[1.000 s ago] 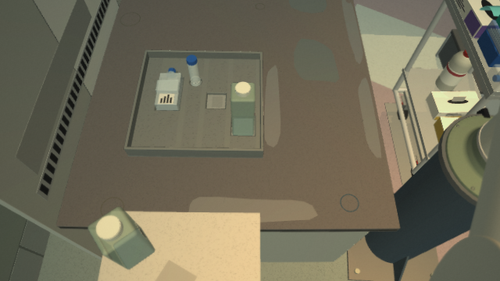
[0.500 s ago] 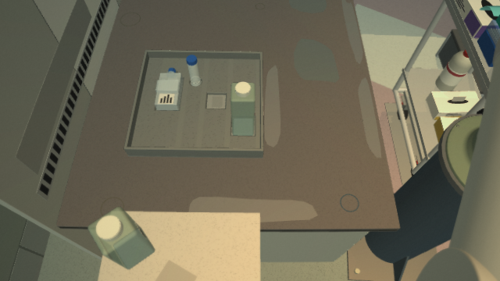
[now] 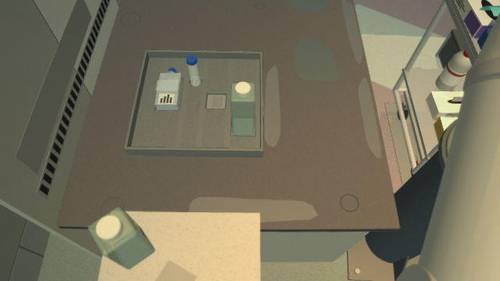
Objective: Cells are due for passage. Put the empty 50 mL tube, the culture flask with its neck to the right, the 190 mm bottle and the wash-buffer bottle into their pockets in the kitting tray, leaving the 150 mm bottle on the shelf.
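A tall green bottle (image 3: 242,107) with a white cap stands in the right pocket of the kitting tray (image 3: 195,103). A culture flask (image 3: 168,91) with a bar-chart label sits at the tray's left. A blue-capped tube (image 3: 193,70) stands just right of the flask. A small square pocket (image 3: 216,101) lies between the tube and the bottle. A shorter green bottle (image 3: 119,237) with a white cap stands on the pale shelf (image 3: 183,246) at the near edge. Only part of the arm (image 3: 457,175) shows at the right; the gripper is out of sight.
The tray sits on a dark brown table (image 3: 234,117). A wire rack (image 3: 429,89) with bottles and boxes stands to the right. A vented panel (image 3: 70,93) runs along the left.
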You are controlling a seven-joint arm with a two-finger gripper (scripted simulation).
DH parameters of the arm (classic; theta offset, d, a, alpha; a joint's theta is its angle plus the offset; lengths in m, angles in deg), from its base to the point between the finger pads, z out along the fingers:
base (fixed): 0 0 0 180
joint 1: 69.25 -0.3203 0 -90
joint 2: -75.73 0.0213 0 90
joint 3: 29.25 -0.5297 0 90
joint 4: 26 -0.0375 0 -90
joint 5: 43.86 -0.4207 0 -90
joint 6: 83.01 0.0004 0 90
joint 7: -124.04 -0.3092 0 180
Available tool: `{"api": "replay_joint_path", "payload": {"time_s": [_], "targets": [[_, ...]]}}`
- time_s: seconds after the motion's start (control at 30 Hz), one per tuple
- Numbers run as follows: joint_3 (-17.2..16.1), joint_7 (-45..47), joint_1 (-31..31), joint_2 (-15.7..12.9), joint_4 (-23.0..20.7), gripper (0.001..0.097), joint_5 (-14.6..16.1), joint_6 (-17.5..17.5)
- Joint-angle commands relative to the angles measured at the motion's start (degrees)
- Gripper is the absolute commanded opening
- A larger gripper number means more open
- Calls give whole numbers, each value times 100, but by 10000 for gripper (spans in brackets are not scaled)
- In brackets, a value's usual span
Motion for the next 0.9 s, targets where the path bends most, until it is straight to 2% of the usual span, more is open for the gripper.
{"api": "replay_joint_path", "payload": {"time_s": [0.0,0.4,0.87], "targets": [[-3,0,0,7,-5,700,0,1],[0,-3,-1,3,0,690,4,8],[1,-3,-1,0,2,410,5,9]]}}
